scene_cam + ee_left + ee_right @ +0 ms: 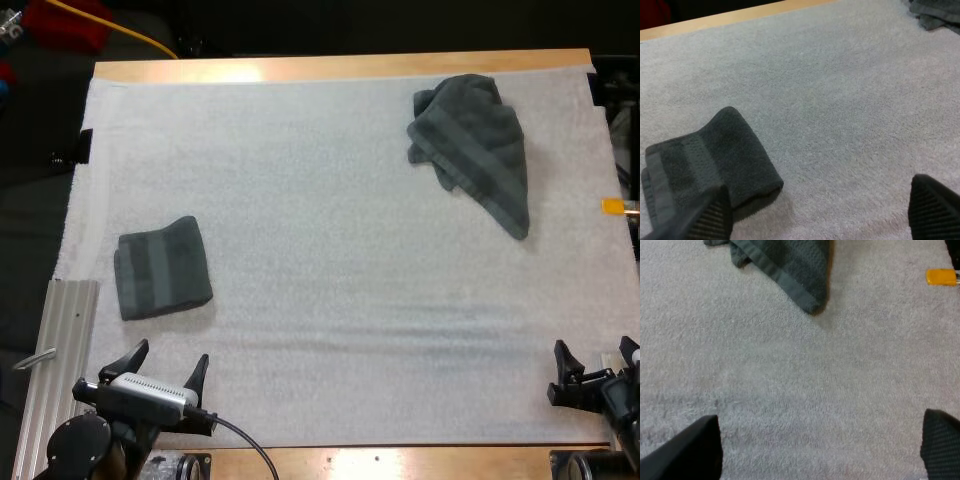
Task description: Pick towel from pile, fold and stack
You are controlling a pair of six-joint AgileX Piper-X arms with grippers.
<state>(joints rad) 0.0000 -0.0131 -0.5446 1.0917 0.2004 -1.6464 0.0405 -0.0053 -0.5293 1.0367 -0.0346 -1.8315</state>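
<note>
A crumpled dark grey-green towel (pixel 473 145) lies at the far right of the white mat (pixel 330 250), one corner trailing toward the near side. A folded towel (pixel 161 267) rests flat at the mat's left. My left gripper (pixel 168 364) stands open at the near edge, just in front of the folded towel (pixel 710 162), with nothing between its fingers (pixel 932 207). At the near right corner my right gripper (pixel 596 355) is open too, well short of the crumpled towel (pixel 790 265). Its fingers (pixel 692 452) are spread wide over bare mat.
A ribbed metal rail (pixel 58 370) runs along the table's near left side. The wooden table edge (pixel 340 66) borders the mat's far side. Bare mat stretches between the two towels.
</note>
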